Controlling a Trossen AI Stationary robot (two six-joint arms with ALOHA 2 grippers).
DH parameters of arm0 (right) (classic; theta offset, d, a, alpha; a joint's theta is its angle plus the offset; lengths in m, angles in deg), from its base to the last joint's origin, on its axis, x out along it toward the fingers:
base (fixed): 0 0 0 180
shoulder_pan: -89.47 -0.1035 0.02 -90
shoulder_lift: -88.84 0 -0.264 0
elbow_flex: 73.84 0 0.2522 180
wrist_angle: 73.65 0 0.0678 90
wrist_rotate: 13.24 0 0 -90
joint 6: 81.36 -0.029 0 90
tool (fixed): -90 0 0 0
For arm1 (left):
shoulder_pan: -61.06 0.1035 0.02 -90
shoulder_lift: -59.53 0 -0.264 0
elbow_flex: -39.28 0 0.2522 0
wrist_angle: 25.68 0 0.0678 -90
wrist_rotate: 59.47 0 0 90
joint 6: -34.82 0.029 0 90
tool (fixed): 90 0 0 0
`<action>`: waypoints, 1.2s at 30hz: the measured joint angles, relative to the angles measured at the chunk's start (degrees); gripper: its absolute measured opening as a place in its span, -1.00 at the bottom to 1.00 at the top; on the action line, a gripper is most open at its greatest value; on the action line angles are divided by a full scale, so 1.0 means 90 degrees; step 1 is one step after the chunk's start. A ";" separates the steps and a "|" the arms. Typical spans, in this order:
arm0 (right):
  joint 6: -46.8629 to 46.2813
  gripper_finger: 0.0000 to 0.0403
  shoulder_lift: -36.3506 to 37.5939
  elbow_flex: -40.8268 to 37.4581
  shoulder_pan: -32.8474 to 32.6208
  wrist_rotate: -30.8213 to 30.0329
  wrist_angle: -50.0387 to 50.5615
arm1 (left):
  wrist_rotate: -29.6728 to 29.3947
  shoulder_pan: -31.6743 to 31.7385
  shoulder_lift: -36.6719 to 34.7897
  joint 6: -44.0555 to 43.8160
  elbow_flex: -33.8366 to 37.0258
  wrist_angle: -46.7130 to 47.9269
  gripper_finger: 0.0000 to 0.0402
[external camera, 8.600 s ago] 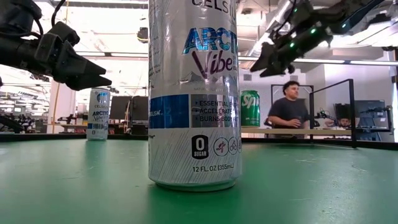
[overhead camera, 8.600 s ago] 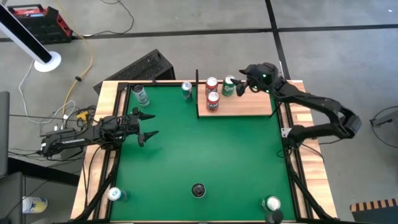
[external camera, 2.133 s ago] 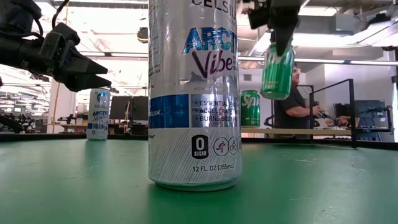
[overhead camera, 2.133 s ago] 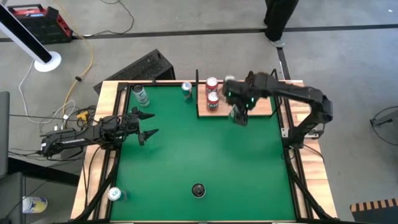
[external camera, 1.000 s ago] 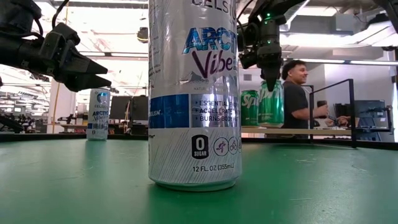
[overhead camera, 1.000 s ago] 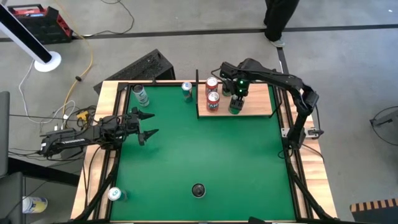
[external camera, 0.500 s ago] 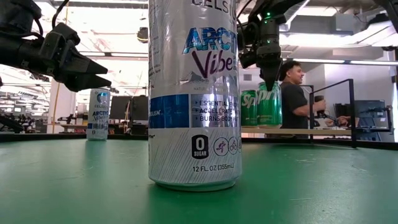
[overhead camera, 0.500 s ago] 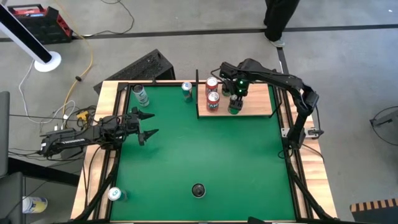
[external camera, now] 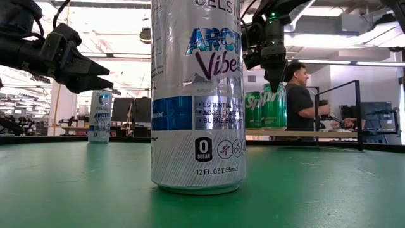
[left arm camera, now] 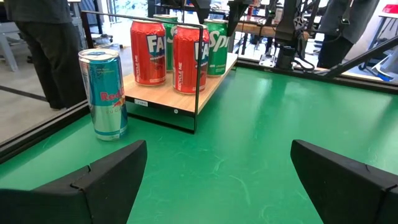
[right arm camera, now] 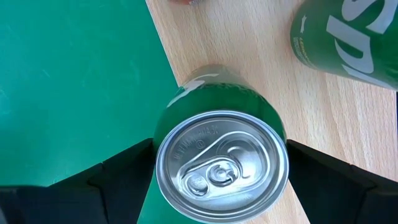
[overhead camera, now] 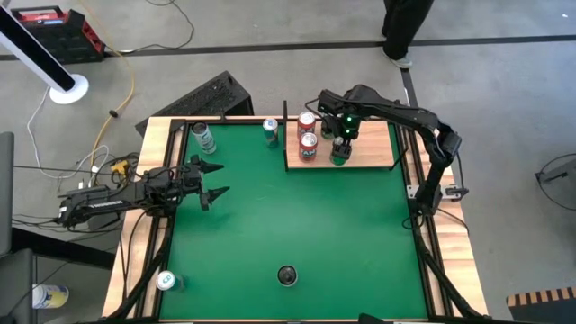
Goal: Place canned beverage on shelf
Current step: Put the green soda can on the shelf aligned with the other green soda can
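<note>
A green can stands upright on the light-wood shelf, near its front edge; it also shows in the low view. My right gripper hangs over it, pointing down, open, with one finger at each side of the can's top. A second green can and two red cans stand on the same shelf. My left gripper waits open and level above the green table at the left, with nothing between its fingers. My right gripper comes from above, and its two fingers stand close against opposite sides of the green can's wall just below the rim. Whether they touch it I cannot tell. The can rests upright with its base on the shelf.
A tall silver can stands on the table close to the low camera. A blue and silver can stands just left of the shelf, and other cans stand at the table's corners. A person stands beyond the table.
</note>
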 joint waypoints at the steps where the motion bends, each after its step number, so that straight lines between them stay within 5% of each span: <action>1: 0.0000 0.84 0.0000 0.0000 0.0000 0.0000 -0.0002 | 0.0000 0.0000 -0.0002 0.0000 0.0000 0.0000 0.90; 36: 0.0014 0.85 -0.0002 0.0000 0.0000 -0.0002 -0.0361 | 0.0000 0.0000 -0.0002 0.0000 0.0000 0.0000 0.90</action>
